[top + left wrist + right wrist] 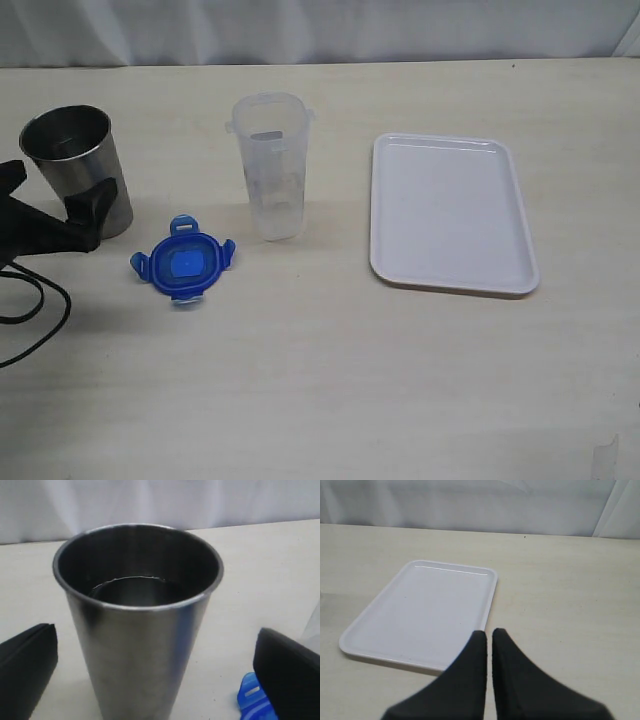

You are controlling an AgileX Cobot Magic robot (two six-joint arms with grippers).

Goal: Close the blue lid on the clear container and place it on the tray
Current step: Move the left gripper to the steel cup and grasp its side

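**Lid lies flat on the desk, left tool spread wide around the steel cup**

The blue lid (pixel 183 262) lies flat on the pale desk (pixel 350 390) with its snap flaps splayed outward. It is just in front of the clear container (pixel 270 165) and a little to that container's left in the exterior view. The container stands upright and uncovered near the middle of the desk. The lid does not touch it.

The white tray (pixel 452 212) lies flat to the right of the container and apart from it.

The left tool (pixel 157 672) is opened wide and holds nothing. Its two black fingers (pixel 27 670) stand on either side of a grey metal cup (pixel 80 165), which stands upright at the far left. In the left wrist view there is a gap between each finger and the cup wall. A corner of the lid (pixel 252 700) shows beside one finger. A black cable (pixel 40 300) loops over the desk below this arm.

The right tool (pixel 489 632) is out of the exterior view (only its own wrist camera shows it). Its jaws are pressed together with nothing between them, and it hangs over the desk well away from the tray (pixel 420 610).
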